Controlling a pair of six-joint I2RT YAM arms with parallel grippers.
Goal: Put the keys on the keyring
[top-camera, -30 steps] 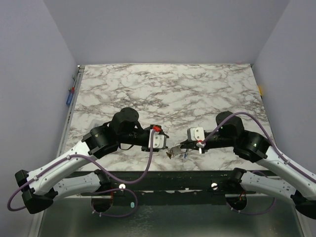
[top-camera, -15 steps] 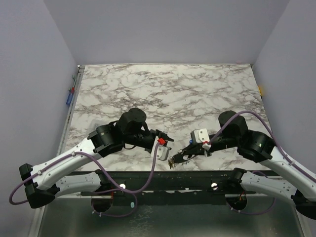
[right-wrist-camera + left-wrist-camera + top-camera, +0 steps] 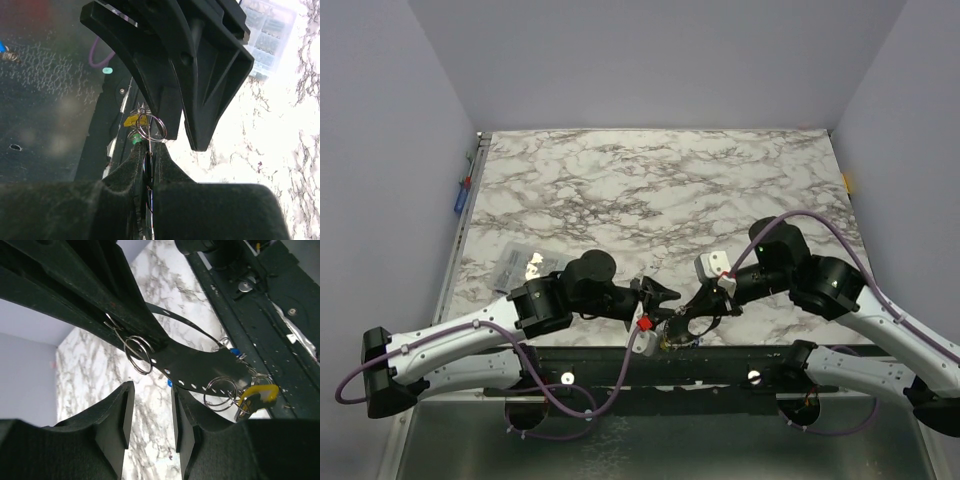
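My right gripper is shut on the thin wire keyring near the table's near edge. The wire stands between its closed fingers, with a dark ring pinched lower down. Small split rings with a yellow tag and a green key head hang just past its tips. My left gripper is open and empty right beside them; marble shows between its pads. In the left wrist view the keyring's arc, two split rings and the yellow tag hang by the right gripper's fingers.
A clear plastic box with small parts lies on the marble table left of the left arm; it also shows in the right wrist view. The black frame rail runs just below the grippers.
The left arm has pulled back toward the near edge, uncovering the clear box. The left gripper has come down and closer to the right one over the table's near edge.
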